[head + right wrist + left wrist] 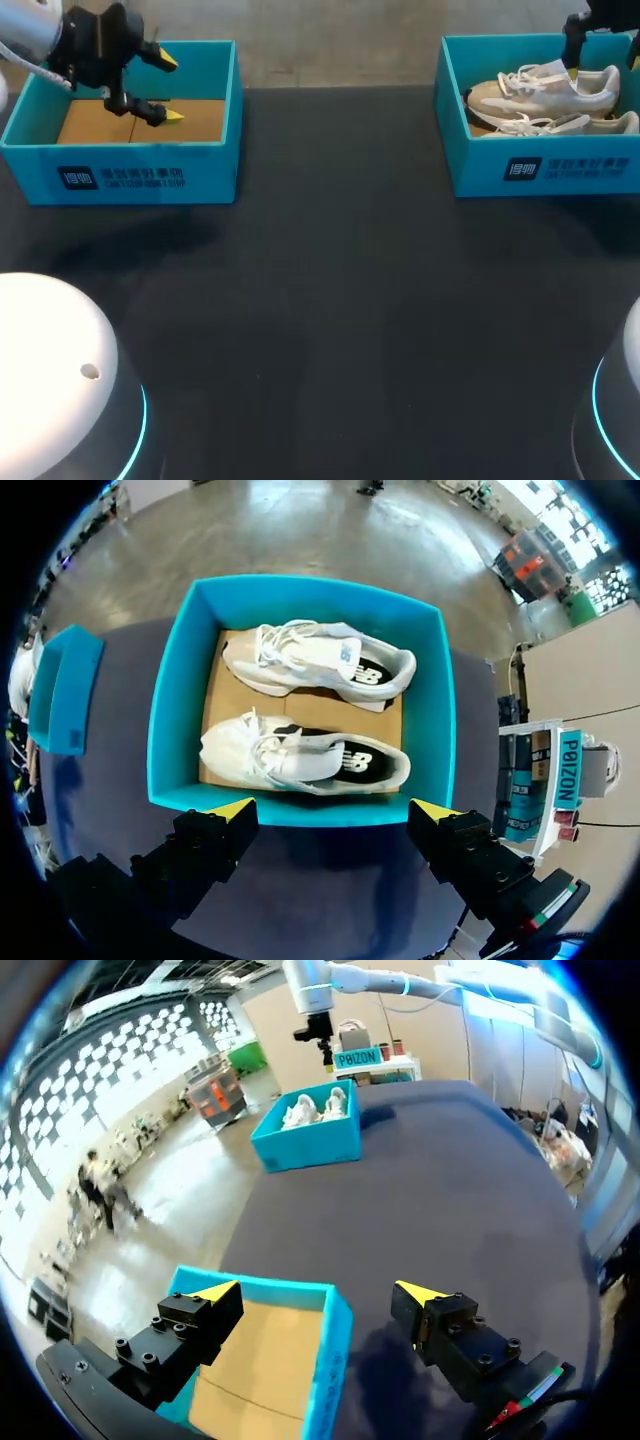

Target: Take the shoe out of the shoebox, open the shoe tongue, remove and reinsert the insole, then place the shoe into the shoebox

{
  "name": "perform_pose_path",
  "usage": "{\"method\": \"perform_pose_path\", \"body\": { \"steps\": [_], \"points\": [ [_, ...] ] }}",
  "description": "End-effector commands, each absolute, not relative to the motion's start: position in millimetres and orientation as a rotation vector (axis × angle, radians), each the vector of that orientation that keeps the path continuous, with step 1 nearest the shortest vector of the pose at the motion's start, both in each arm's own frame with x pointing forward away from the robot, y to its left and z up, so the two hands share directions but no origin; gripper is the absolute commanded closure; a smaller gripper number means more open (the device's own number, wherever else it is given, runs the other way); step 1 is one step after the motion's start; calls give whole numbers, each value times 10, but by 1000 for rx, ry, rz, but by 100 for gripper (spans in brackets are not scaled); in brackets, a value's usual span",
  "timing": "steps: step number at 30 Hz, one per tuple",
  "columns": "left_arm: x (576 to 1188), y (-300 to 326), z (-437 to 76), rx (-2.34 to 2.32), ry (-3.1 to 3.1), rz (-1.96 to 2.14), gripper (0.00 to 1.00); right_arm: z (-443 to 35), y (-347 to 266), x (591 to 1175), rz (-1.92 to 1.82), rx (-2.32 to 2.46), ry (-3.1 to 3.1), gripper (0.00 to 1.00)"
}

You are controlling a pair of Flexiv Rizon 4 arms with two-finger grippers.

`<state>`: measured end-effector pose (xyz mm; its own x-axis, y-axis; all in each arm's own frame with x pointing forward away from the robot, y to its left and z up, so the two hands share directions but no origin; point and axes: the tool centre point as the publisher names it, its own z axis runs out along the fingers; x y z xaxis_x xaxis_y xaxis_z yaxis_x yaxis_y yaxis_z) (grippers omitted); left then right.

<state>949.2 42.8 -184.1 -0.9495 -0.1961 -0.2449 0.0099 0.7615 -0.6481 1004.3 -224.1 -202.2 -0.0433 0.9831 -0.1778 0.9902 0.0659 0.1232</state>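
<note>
Two white shoes lie side by side on the cardboard floor of a teal shoebox, which stands at the table's far right. My right gripper hangs open above that box, touching nothing. At the far left stands a second teal shoebox with nothing in it. My left gripper is open over it, and in the left wrist view the left gripper straddles one wall of that box.
A dark table stretches between the two boxes. The arms' white rounded bases sit at the near corners. In the left wrist view the box with the shoes is far ahead, under my right arm.
</note>
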Motion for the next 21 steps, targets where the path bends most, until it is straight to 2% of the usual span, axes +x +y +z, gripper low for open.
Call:
{"method": "perform_pose_path", "body": {
  "steps": [1, 13, 21],
  "points": [
    [9530, 393, -1676, -696, 2778, -894, 0, -2011, -2257, 9983, -29, 2001, 2103, 0],
    [9593, 471, -1648, -1659, 2680, -861, 0, -1944, -2163, 9811, -75, 1952, 2192, 0],
    [9549, 585, -1705, -1932, 2662, -702, 0, -1958, -2096, 9578, -96, 1968, 2226, 0]
  ]
}}
